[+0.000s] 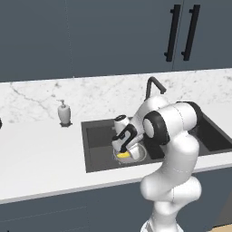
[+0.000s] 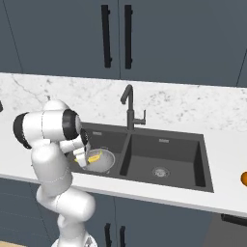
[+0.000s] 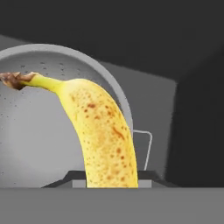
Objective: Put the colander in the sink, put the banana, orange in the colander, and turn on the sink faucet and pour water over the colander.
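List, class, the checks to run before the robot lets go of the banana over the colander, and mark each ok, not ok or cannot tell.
1. Colander sits in the sink's left basin: ok.
2. Gripper shut on banana: ok.
3. Banana over the colander bowl: ok.
4. Banana touching the colander: cannot tell.
5. Orange in the colander: not ok, on the counter at right.
6. Sink faucet running: not ok, no stream.

counter (image 1: 41, 154) | soap dispenser (image 1: 64, 112) | orange (image 2: 244, 178) | sink (image 2: 178, 144)
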